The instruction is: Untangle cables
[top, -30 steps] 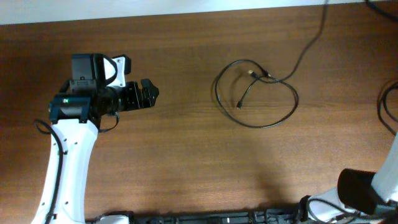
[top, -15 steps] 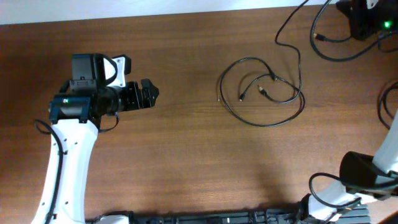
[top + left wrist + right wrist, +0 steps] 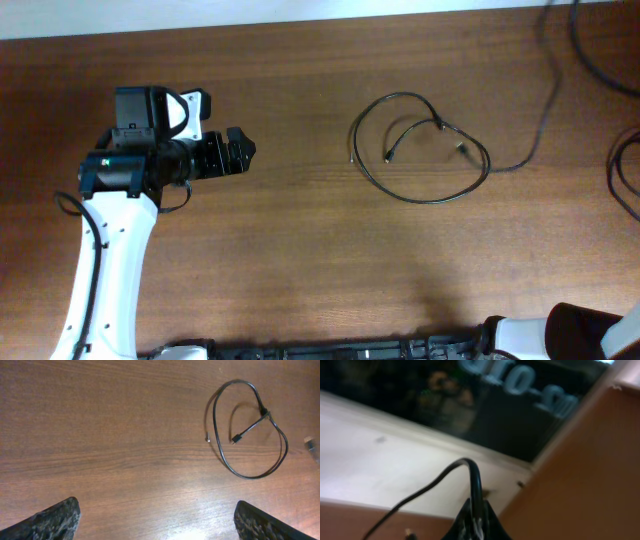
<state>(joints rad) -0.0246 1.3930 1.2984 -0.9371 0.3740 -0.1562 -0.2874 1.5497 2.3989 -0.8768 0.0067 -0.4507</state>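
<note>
A thin black cable loop [image 3: 430,202] with small plug ends lies on the wooden table, right of centre. It also shows in the left wrist view [image 3: 215,420]. A second thin cable [image 3: 545,100] runs from the loop's right side up and out past the top edge. My left gripper [image 3: 245,150] is open and empty, well left of the loop; its fingertips frame bare wood in the left wrist view [image 3: 157,515]. My right gripper [image 3: 475,525] is shut on a black cable [image 3: 475,475], raised off the table and out of the overhead view.
A coiled black cable lies on the table at the right edge [image 3: 620,185], and a thicker black arm wire hangs at the top right corner [image 3: 590,55]. The white wall edge runs along the table's far side [image 3: 300,12]. The right arm's base sits at the bottom right [image 3: 580,335].
The right gripper has left the overhead view at the top right. The held cable has pulled partly out of the loop and now trails to the right. The left arm has not moved.
</note>
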